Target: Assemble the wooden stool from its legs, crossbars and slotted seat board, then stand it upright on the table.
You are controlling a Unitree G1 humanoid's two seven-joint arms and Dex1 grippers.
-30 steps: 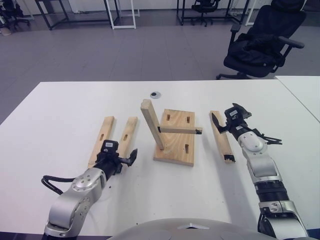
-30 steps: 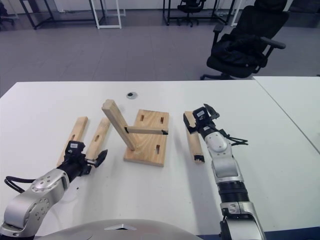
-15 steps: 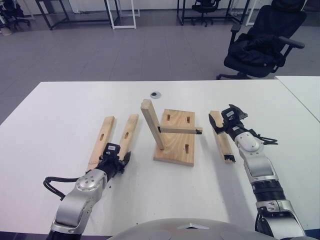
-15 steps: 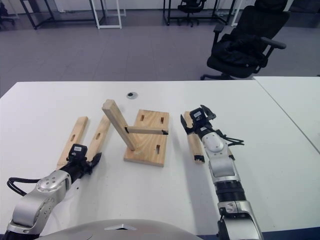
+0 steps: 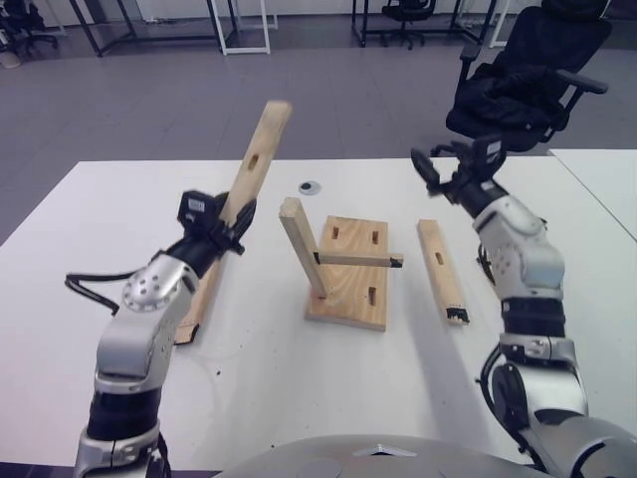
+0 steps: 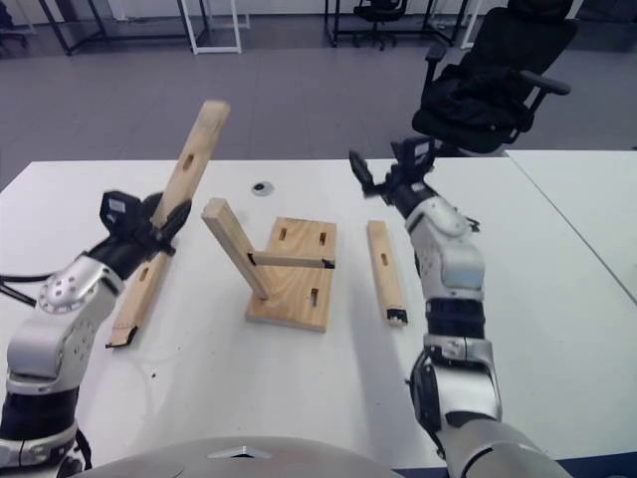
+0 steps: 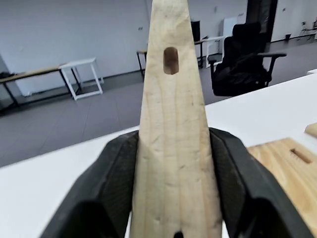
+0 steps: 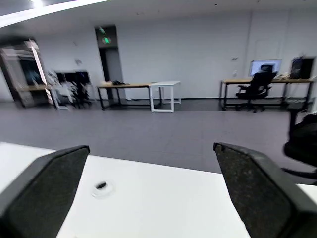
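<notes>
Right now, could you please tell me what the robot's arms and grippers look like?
Both arms are rounded silver-grey shells with black joints. A black cable loops beside the left arm; thinner black wires run along the right arm. The left gripper and right gripper are black, each with two broad, tapering fingers and a small white label behind them.

Seat board (image 5: 350,301) flat, tilted leg (image 5: 302,245) inserted; slotted leg (image 5: 257,155) aloft; right leg (image 5: 440,267) flat.
</notes>
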